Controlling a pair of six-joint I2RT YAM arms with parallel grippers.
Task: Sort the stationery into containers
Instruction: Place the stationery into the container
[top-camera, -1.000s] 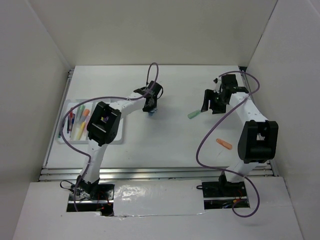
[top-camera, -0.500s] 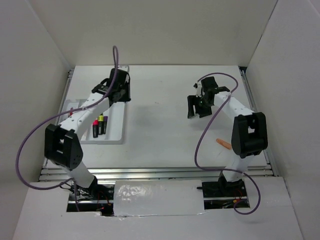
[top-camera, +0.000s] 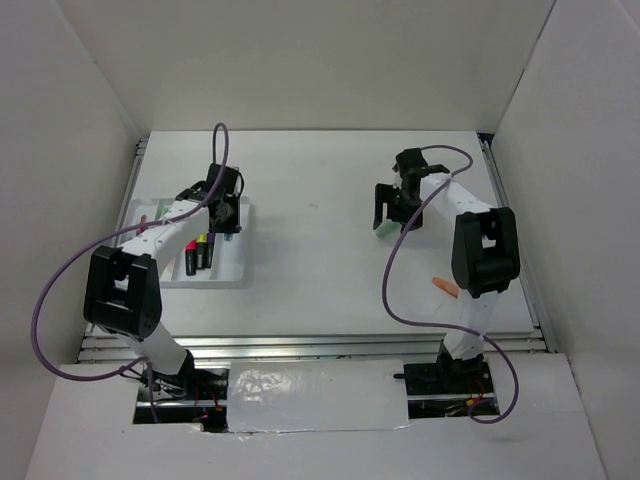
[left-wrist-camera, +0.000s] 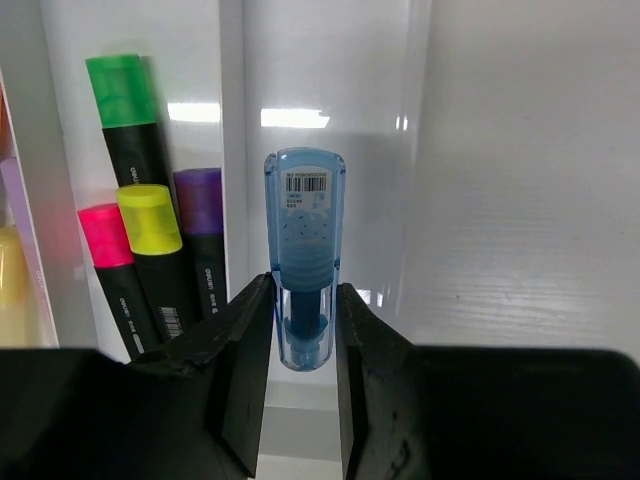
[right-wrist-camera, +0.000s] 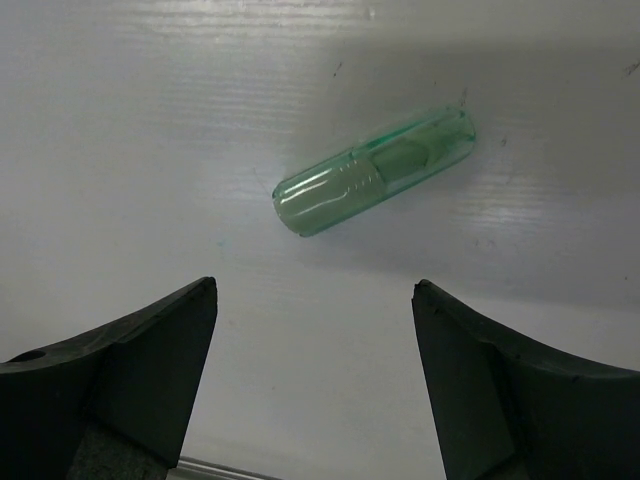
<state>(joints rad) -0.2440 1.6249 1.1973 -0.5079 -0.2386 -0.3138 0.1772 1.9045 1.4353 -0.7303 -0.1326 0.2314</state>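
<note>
Bright overhead light — glare on tray (left-wrist-camera: 330, 70).

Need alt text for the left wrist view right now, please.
The left gripper grips a translucent blue marker over a compartment of the white tray. The neighbouring compartment holds black markers capped green, pink, yellow and purple.

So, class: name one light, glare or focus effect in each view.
Left wrist view: glare patches on the white tray beyond the blue highlighter; the jaws gripping it are dark, almost without detail. Right wrist view: mint highlighter sharp, faint shadow beside it; open jaws nearly black. Top view: even light, glare on the shiny strip at the near edge.
</note>
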